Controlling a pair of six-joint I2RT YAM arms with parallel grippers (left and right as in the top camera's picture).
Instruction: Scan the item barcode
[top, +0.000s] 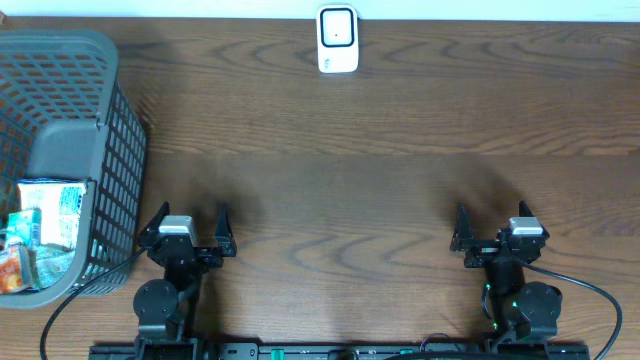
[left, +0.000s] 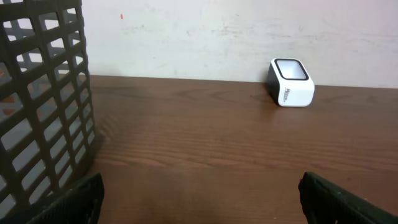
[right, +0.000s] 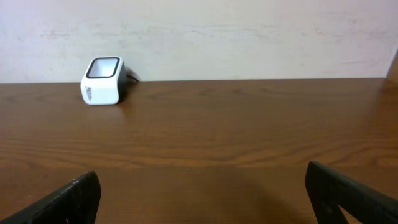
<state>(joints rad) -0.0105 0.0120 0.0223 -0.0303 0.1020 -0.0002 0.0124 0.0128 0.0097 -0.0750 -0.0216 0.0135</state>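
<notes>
left gripper (top: 190, 218): jaws fully apart, nothing between them. Sits at 7 o'clock in the overhead view and points toward 12.
right gripper (top: 491, 214): jaws fully apart and holding nothing. Sits at 5 o'clock, also pointing toward 12.
left fingers (left: 71, 202): only the dark tips show, in the bottom corners of the left wrist view, with bare wood between them.
right fingers (right: 348, 193): same picture in the right wrist view, tips low in both corners and wood between.
items: a white-green packet (top: 50, 200) and an orange packet (top: 12, 265) lie inside the basket at 8 o'clock. No barcode is readable from any view.
basket (top: 115, 150): grey lattice that takes up the 9 o'clock edge. Its near wall is just beside the left gripper's outer finger; cannot tell if they touch.
scanner (top: 338, 40): white body with a pale, dark-rimmed window, standing at 12 o'clock near the far table edge. It is at 1 o'clock in the left wrist view and 10 o'clock in the right wrist view.
table (top: 400, 150): dark wood. The far edge meets a pale wall at 12 o'clock.
open room: wood grain runs from both grippers up to the scanner and across to 3 o'clock. The tight side is 9 o'clock, against the basket.
cable (top: 590, 295): black loop at 4 o'clock, beside the right arm base.
</notes>
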